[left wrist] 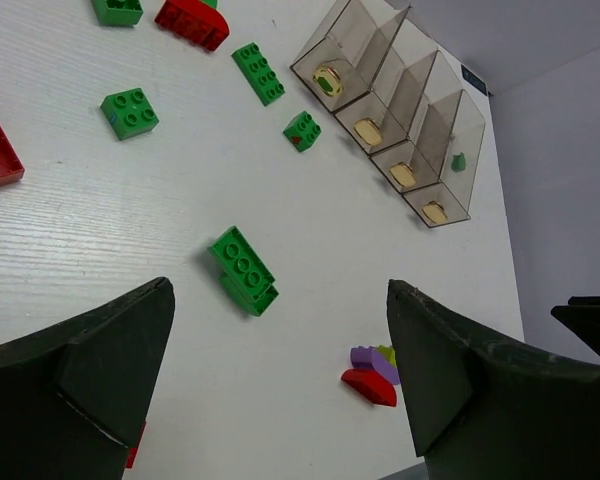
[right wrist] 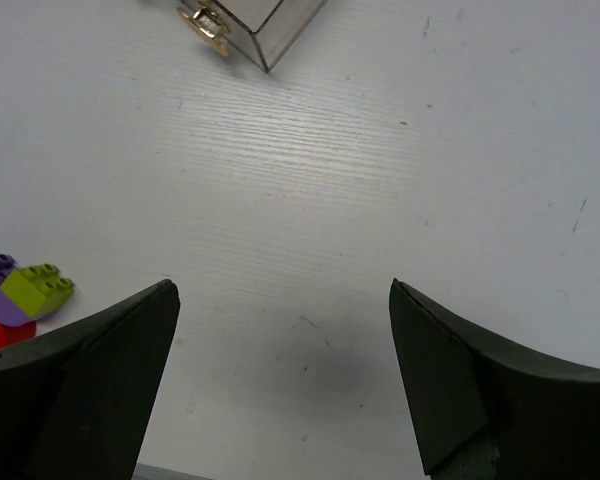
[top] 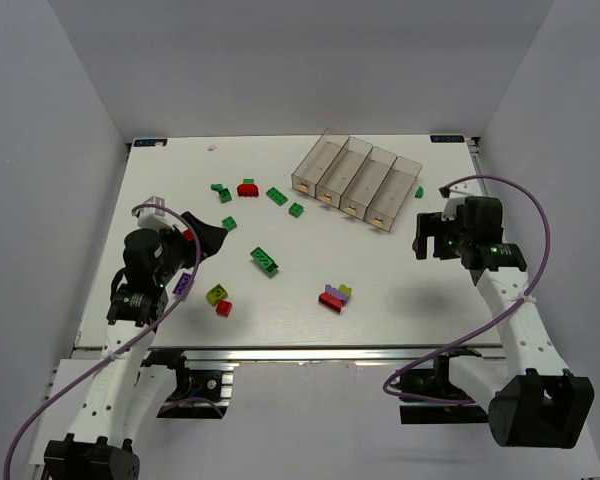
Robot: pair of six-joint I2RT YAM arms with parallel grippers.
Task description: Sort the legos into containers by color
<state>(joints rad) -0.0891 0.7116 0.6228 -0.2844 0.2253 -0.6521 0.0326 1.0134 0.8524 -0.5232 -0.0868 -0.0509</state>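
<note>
Your left hand [top: 202,238] hangs over the left of the worktop [top: 400,285], fingers spread wide and holding nothing. Just ahead of its fingertips lies a long green brick [left wrist: 245,270], hollow underside showing. A square green brick [left wrist: 130,112] and a red brick [left wrist: 192,22] sit farther ahead. Close by its right finger, a small cluster [left wrist: 373,368] of red, purple and yellow-green bricks sits touching. The containers [left wrist: 400,115], four clear bins in a row, stand well ahead and to the right. Your right hand [top: 427,236] is also open and empty, with the bins' near corner ahead on its left and the cluster near its left finger. These legos are likely light, rigid and smooth-sided. Pinch the long green one squarely across its narrow width, on the flat walls, or it may skid.
</note>
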